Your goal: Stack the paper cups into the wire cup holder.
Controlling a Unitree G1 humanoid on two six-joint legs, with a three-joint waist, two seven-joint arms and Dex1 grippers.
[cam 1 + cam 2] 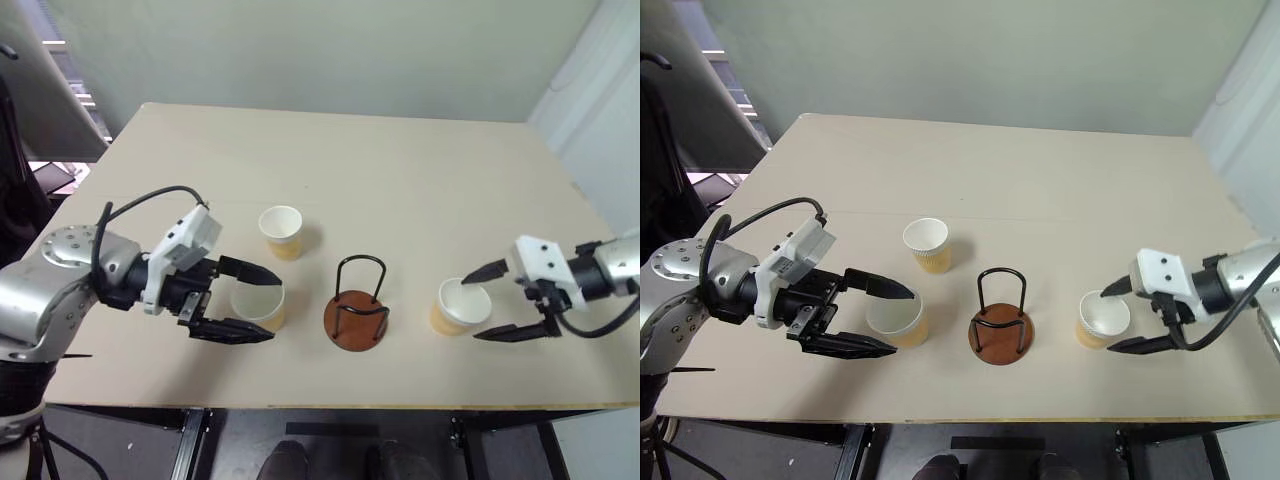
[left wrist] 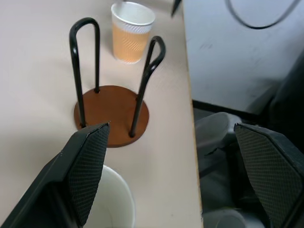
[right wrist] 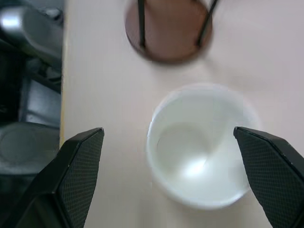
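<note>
Three paper cups stand upright on the table [image 1: 400, 180], all apart from one another and none stacked. One wire cup holder [image 1: 357, 310] stands near the front edge of the table, between the two arms, with nothing in it: a round reddish-brown base with two black wire loops rising from it.

The first cup [image 1: 280, 232] stands alone, behind and to the left of the holder, with no claw near it. The second cup [image 1: 259, 305] stands left of the holder, near the front edge. The left claw [image 1: 247, 302] is wide open, its two black fingers reaching from the left, one on either side of this cup; I cannot tell whether either finger touches it. In the left wrist view the rim of this cup [image 2: 111, 199] shows just beside one finger, with the holder [image 2: 111, 114] beyond it.

The third cup [image 1: 460, 306] stands right of the holder. The right claw [image 1: 487, 302] is also wide open, coming in from the right, its fingers spread on either side of the cup's right part and not closed on it. The right wrist view looks down into the white inside of this cup [image 3: 202, 147], between the two spread fingers.
</note>
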